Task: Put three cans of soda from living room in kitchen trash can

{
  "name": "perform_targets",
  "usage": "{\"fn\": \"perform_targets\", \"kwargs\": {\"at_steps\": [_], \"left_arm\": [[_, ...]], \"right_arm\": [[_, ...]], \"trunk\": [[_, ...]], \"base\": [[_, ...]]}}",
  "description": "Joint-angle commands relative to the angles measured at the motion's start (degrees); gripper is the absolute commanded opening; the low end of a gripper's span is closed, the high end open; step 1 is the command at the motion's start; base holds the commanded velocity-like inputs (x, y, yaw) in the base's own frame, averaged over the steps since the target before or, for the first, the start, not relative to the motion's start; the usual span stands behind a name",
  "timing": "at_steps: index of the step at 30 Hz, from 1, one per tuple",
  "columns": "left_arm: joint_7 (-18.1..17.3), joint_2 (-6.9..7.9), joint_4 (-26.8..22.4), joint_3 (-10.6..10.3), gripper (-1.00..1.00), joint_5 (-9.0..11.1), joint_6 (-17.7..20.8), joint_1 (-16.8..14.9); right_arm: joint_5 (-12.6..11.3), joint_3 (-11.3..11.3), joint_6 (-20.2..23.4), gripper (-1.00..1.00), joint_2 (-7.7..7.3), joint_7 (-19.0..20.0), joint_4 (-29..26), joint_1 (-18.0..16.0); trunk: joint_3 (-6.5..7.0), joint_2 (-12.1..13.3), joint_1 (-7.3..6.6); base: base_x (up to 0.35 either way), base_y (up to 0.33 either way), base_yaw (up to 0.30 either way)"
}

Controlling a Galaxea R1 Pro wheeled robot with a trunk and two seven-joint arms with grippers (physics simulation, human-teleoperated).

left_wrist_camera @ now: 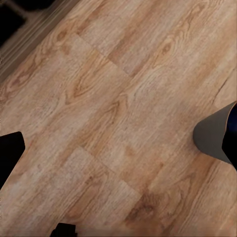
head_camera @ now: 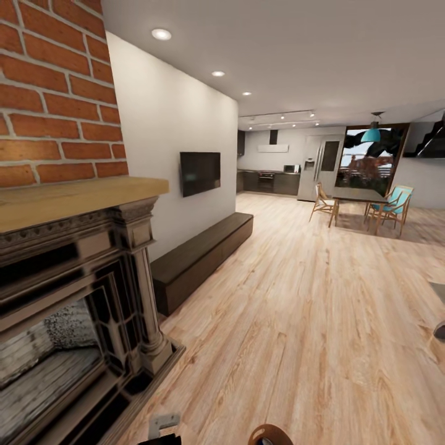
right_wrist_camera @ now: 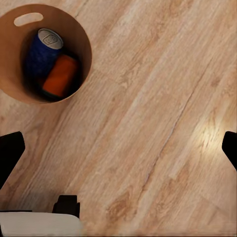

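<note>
- Down on the light wood floor [right_wrist_camera: 163, 123], in the right wrist view, stands the trash can [right_wrist_camera: 81, 37], a round brown-copper bucket with a slot handle in its rim.
- Two cans lie inside it: the dark blue can [right_wrist_camera: 42, 49] with its grey top showing, and an orange can [right_wrist_camera: 60, 75] pressed against it, both tipped on their sides.
- A third can is not to be found in these pictures, so by my reckoning the job is two-thirds done at best.
- Right claw [right_wrist_camera: 118, 148]: its dark fingertips sit at opposite edges of the picture, spread wide, nothing between them.
- Left claw [left_wrist_camera: 118, 143]: both dark fingertips show and a grey-and-blue shape at the far edge; the claw stands spread wide, and only bare floor lies beneath.
- Ahead, the head view shows the fireplace [head_camera: 68, 296], the brick chimney [head_camera: 55, 86], the wall TV [head_camera: 199, 173], the low bench [head_camera: 201, 250] and the far kitchen [head_camera: 272, 179].
- Risk: the bin stands near the robot; a turn of the base could nudge or tip it and spill the cans.
- Risk: this bin sits on living-room planks, so the kitchen end of the task looks unmet.
</note>
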Motion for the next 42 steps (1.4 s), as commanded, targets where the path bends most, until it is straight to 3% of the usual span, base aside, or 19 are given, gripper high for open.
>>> {"fn": "perform_targets", "kwargs": {"at_steps": [1,7,11,23,42], "left_arm": [[0.0,0.04,0.0,0.0,1.00,0.0,0.0,0.3],[0.0,0.13,0.0,0.0,1.00,0.0,-0.1,0.9],[0.0,0.15,0.0,0.0,1.00,0.1,-0.1,1.0],[0.0,0.21,0.0,0.0,1.00,0.2,0.0,2.5],[0.1,0.16,1.7,0.1,1.00,0.4,0.0,3.9]], "right_arm": [[0.0,-0.4,0.1,1.00,-0.06,-0.1,0.6,0.0],[0.2,-6.4,0.2,1.00,-0.22,-0.4,2.5,0.0],[0.5,-7.9,0.1,1.00,-0.11,-0.3,4.0,1.0],[0.4,-8.4,0.1,1.00,0.16,-0.3,5.3,6.7],[0.3,-8.4,0.1,1.00,0.19,-0.3,5.3,7.3]], "trunk": [[0.19,0.4,-0.23],[1.26,2.8,-1.54],[1.98,4.4,-2.42],[4.14,9.2,-5.06],[7.37,16.5,-9.01]], "base": [[0.000,0.000,0.000],[0.000,0.000,0.000],[0.000,0.000,0.000],[0.000,0.000,0.000],[0.000,0.000,0.000]]}}
